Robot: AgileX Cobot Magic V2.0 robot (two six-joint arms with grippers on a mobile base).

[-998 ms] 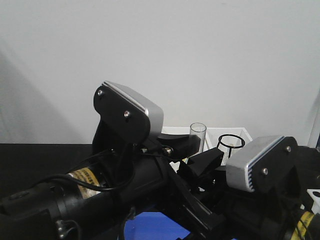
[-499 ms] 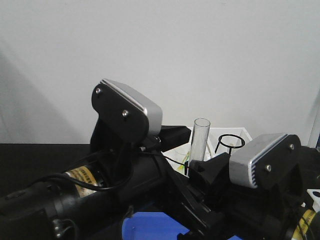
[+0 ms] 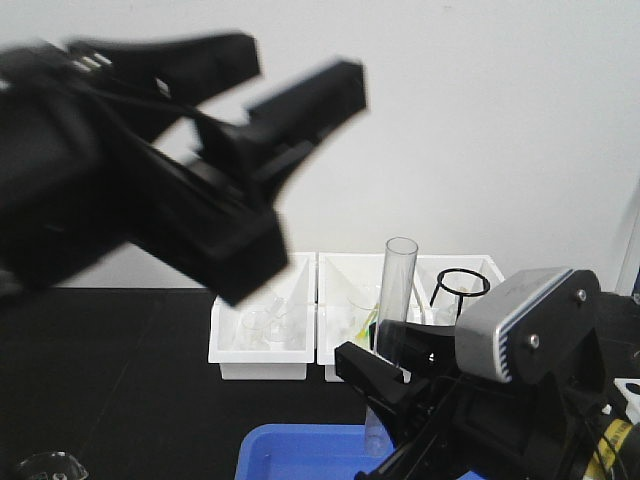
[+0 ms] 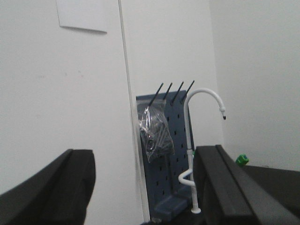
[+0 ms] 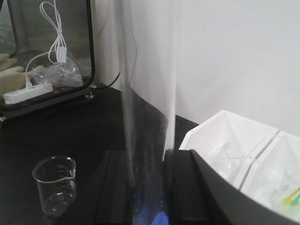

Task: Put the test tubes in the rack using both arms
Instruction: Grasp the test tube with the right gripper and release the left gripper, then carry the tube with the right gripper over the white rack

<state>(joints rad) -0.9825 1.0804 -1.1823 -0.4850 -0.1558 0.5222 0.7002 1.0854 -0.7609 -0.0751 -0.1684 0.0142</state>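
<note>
Above the black worktop (image 3: 100,340), the right hand (image 3: 385,372) clamps an upright test tube (image 3: 398,285); the left hand (image 3: 302,74) hangs raised, jaws apart.

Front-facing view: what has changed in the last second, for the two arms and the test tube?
The left claw swung up and to the left, open and empty, uncovering the white bins. The test tube, gripped upright in the right claw, stayed at about the same height. The black tripod ring stayed in place.
</note>
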